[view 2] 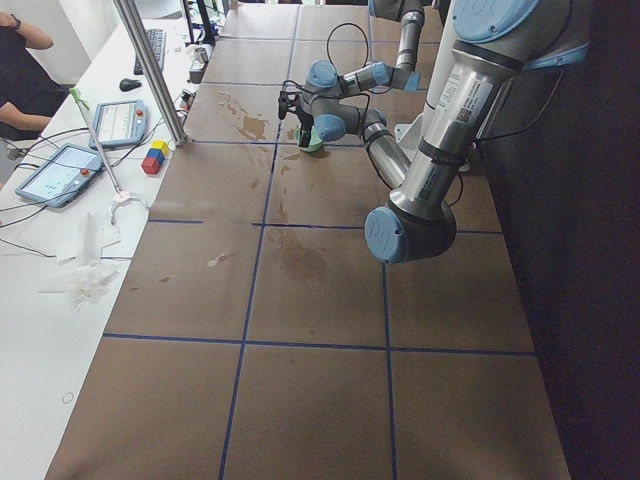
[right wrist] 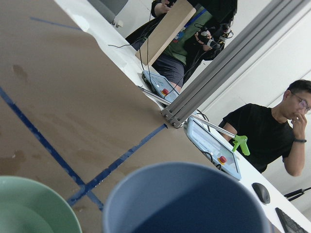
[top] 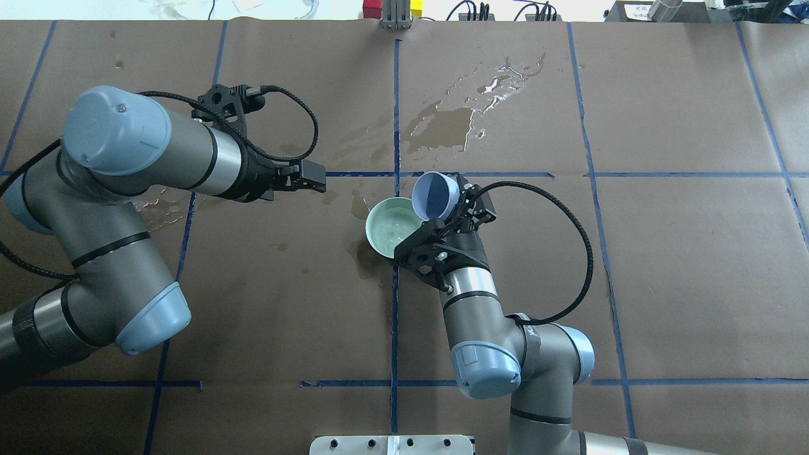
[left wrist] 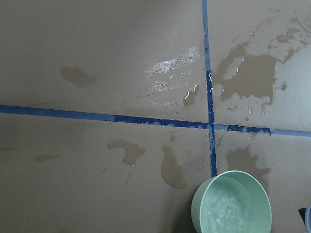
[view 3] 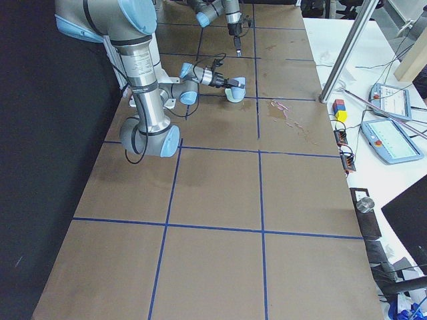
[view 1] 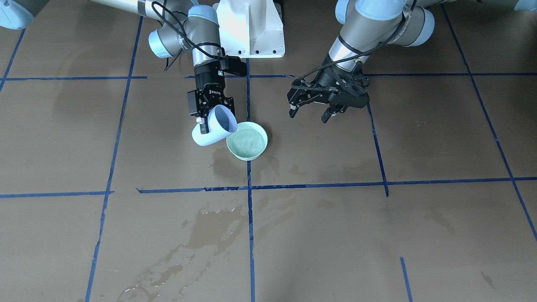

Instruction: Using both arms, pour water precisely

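My right gripper (view 1: 212,119) is shut on a pale blue cup (view 1: 215,127) and holds it tipped on its side, with the mouth over the rim of a mint-green bowl (view 1: 233,151). The bowl holds clear water (view 1: 248,142) and stands on the brown paper over a blue tape line. From overhead the cup (top: 433,195) sits just right of the bowl (top: 383,235). The right wrist view shows the cup (right wrist: 184,199) close up and the bowl (right wrist: 34,208). My left gripper (view 1: 309,114) is open and empty, hovering above the table beside the bowl. The left wrist view shows the bowl (left wrist: 197,206) with water (left wrist: 228,211).
Dark wet smears (view 1: 209,228) mark the paper in front of the bowl, and they also show from overhead (top: 442,123). The white pedestal (view 1: 251,29) stands behind the bowl. Operators (right wrist: 272,136), tablets and a metal post (view 2: 150,70) are at the far table side.
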### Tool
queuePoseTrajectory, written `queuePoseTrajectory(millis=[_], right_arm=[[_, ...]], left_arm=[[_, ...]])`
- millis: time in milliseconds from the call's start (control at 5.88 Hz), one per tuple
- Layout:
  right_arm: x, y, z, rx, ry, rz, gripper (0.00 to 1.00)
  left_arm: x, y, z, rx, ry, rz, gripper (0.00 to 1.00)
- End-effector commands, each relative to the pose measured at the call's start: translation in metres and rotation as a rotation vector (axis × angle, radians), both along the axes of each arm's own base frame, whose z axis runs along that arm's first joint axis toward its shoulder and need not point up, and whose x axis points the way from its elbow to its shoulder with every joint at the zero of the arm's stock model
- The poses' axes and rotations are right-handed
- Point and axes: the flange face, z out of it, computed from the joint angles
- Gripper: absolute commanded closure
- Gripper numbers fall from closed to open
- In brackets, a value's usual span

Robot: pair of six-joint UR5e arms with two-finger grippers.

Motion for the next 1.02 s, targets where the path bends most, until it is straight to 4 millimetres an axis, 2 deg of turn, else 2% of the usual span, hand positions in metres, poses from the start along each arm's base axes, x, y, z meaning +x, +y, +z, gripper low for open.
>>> queuePoseTrajectory(millis=[0, 170, 340, 681, 851], right_arm=[[0.007, 0.002, 0.007, -0.079, -0.303, 0.044, 0.98], [0.014, 0.001, 0.014, -0.108, -0.393, 0.063, 0.99], [0.031, 0.004, 0.034, -0.121, -0.475, 0.071, 1.0], [0.079, 0.01, 0.102, -0.138, -0.561, 0.095, 1.0], [0.115, 0.015, 0.133, -0.168, -0.583, 0.119, 1.0]], left_arm=[[-0.001, 0.0, -0.001, 0.0, 0.002, -0.002, 0.0], [-0.002, 0.001, -0.003, 0.004, 0.005, -0.003, 0.0], [-0.003, 0.001, -0.004, 0.005, 0.007, -0.003, 0.0], [-0.005, 0.003, -0.007, 0.008, 0.012, -0.005, 0.0], [-0.005, 0.003, -0.007, 0.008, 0.012, -0.005, 0.0]])
